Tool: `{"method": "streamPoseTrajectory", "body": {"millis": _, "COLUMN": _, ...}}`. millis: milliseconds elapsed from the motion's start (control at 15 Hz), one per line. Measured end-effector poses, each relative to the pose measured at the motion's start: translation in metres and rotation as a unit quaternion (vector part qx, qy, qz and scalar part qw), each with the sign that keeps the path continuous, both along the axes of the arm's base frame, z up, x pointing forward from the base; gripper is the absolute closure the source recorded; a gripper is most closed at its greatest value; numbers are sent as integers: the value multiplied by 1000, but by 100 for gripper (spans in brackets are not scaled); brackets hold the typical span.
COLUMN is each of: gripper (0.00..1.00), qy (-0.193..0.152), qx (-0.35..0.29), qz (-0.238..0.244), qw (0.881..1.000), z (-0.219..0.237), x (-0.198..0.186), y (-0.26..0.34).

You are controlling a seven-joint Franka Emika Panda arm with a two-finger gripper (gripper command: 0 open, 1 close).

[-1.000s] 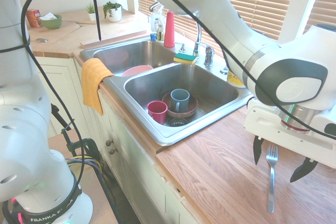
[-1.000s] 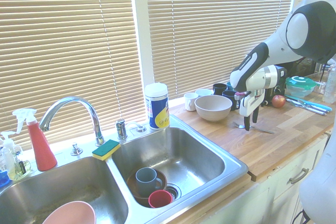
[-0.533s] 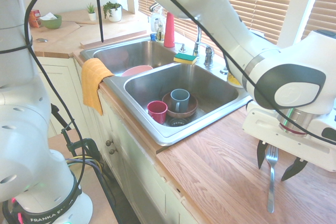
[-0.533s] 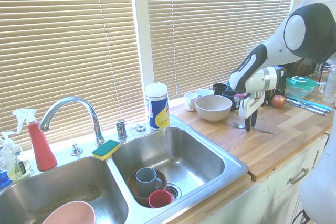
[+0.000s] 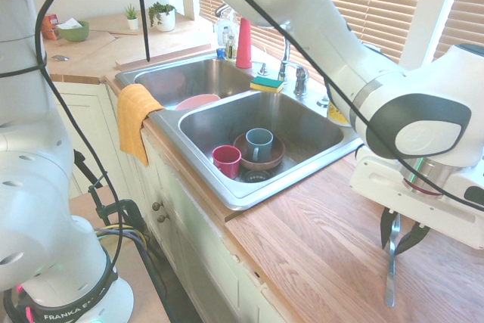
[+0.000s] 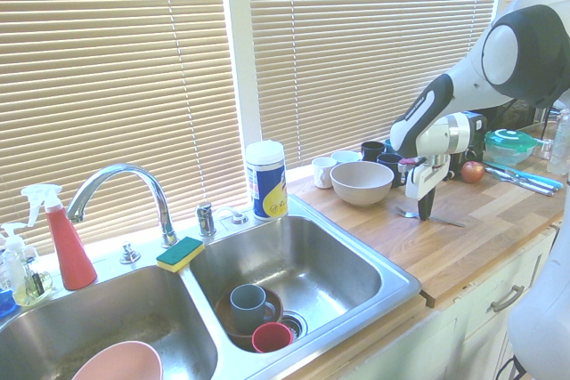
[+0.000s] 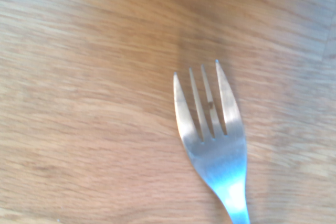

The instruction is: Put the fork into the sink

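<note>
- the gripper (image 5: 391, 250) is narrow, its tips at the neck of the fork (image 5: 391, 277); how firm any hold is, i cannot tell.
- the fork lies on the wooden counter (image 5: 302, 262), tines toward twelve o'clock in the first exterior view, handle toward six; the sink (image 5: 236, 196) is off toward ten.
- the slim metal could twist or slip on lifting, since the bite would be near the tines and the long handle would pull down.
- tips set too low could scrape the wood; carried too low, the hanging handle could catch the sink's rim.
- let go over the nearer basin, the fork could land on the crockery and knock a mug.
- that basin holds a brown bowl (image 5: 278, 158) with a blue-grey mug (image 5: 259, 144) in it, and a red mug (image 5: 226, 160) at the blue-grey one's eight o'clock.
- the farther basin holds a pink bowl (image 6: 120, 366).
- toward eleven o'clock, a green bowl (image 5: 73, 34) has something white in it.
</note>
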State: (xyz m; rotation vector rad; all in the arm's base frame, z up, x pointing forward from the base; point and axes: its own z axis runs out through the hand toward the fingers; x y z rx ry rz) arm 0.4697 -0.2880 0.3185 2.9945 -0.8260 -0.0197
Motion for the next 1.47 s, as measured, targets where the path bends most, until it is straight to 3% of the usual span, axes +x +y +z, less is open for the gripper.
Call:
{"method": "streamPoseTrajectory", "body": {"millis": 400, "gripper": 100, "qy": -5, "qx": 7, "qz": -11, "qw": 1000, "z": 1, "x": -3, "y": -6}}
{"method": "streamPoseTrajectory", "body": {"millis": 867, "gripper": 100, "qy": -28, "qx": 18, "qz": -63, "qw": 997, "z": 22, "x": -10, "y": -20}}
{"method": "streamPoseTrajectory", "body": {"millis": 1133, "gripper": 100, "qy": -54, "qx": 15, "qz": -86, "qw": 995, "z": 62, "x": -9, "y": -20}}
{"method": "streamPoseTrajectory", "body": {"millis": 1467, "gripper": 100, "qy": -85, "qx": 13, "qz": -115, "qw": 990, "z": 158, "x": 1, "y": 16}}
